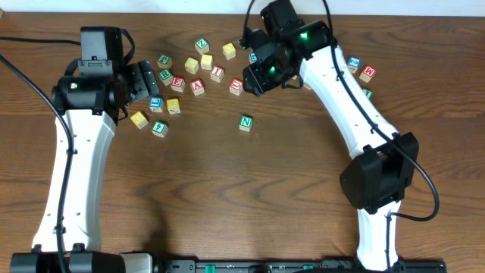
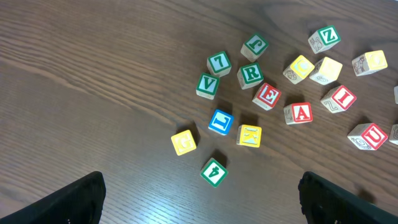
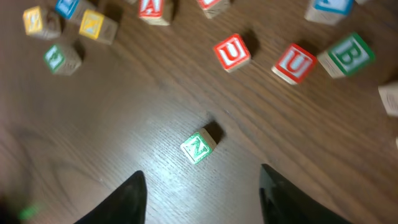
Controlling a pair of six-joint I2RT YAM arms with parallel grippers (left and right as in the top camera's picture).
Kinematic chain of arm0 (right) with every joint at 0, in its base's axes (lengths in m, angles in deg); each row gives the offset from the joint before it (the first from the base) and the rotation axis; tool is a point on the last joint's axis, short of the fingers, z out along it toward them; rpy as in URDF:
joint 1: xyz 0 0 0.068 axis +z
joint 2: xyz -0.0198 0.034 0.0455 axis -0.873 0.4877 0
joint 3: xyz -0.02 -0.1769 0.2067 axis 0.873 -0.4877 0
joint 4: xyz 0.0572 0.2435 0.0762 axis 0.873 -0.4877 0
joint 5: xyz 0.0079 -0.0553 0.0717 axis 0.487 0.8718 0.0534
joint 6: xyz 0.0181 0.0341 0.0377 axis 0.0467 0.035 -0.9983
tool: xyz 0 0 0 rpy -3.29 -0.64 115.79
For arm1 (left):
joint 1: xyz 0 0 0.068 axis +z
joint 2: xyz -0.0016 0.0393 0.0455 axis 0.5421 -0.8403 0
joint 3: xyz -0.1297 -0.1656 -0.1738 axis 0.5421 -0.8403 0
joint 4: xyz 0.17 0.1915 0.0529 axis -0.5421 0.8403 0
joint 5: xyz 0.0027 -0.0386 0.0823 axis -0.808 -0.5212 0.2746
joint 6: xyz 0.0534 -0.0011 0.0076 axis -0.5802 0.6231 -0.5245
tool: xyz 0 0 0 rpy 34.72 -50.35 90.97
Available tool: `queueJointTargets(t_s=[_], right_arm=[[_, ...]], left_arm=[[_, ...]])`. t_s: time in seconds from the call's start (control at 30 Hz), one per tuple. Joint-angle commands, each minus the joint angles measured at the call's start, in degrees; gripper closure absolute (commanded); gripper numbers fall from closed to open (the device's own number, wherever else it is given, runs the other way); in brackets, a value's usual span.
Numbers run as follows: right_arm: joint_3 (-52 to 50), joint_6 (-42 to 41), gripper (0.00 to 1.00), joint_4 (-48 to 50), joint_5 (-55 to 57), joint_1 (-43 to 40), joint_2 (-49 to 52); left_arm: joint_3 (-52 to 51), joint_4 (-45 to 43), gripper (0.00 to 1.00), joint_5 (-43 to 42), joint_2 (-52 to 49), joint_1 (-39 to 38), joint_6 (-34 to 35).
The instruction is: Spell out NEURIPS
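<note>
N cube (image 3: 198, 148) lies before the downward-tilted right end effector (image 3: 202, 194), fingers (image 3: 127, 200) spread.

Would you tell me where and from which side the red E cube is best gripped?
Probably from straight above, pinching the red E cube on the two side faces not facing the green R cube or the red A cube: it lies flat, and those neighbours crowd the other pair.

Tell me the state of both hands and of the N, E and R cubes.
left hand: open, empty.
right hand: open, empty.
N cube: alone, letter up, not held.
E cube: letter up, not held.
R cube: beside the E cube, letter up, not held.
</note>
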Motion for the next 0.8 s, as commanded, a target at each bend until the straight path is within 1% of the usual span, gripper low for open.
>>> queueJointTargets(t_s=[0.0,0.07,0.13,0.17,0.2,0.4,0.53,0.6,0.67,0.77], right_arm=[[-1.1,-8.3,0.55,0.2,0.7,-0.1,2.1],[-1.7,-9.6,0.59,0.7,0.7,0.3,3.1],[-2.3,-11.5,0.66,0.8,0.7,0.8,4.3],[-2.5,-12.7,0.71,0.7,0.8,1.3,5.3],[-2.5,-13.7,0.73,0.5,0.8,1.7,6.1],[-2.5,-15.7,0.74,-2.1,0.7,3.7,8.3],[-2.7,-15.8,0.83,-4.8,4.6,5.1,8.5],[-3.3,-17.0,0.84,-5.1,7.7,5.8,8.5],[-4.2,-18.9,0.88,-4.9,10.1,6.5,8.5],[-5.8,-20.9,0.91,-4.1,12.3,6.8,8.5]], left_arm=[[0.1,0.2,0.02,0.7,-0.2,0.2,0.5],[0.1,0.2,0.02,0.7,-0.2,0.2,0.5],[0.1,0.2,0.02,0.7,-0.2,0.2,0.5],[0.1,0.2,0.02,0.7,-0.2,0.2,0.5],[0.1,0.2,0.02,0.7,-0.2,0.2,0.5],[0.1,0.2,0.02,0.7,-0.2,0.2,0.6],[0.1,0.2,0.02,0.7,-0.2,0.2,0.6],[0.1,0.2,0.02,0.7,-0.2,0.2,0.6],[0.1,0.3,0.02,0.7,-0.2,0.2,0.6],[0.1,0.4,0.02,0.7,-0.2,0.2,0.6]])
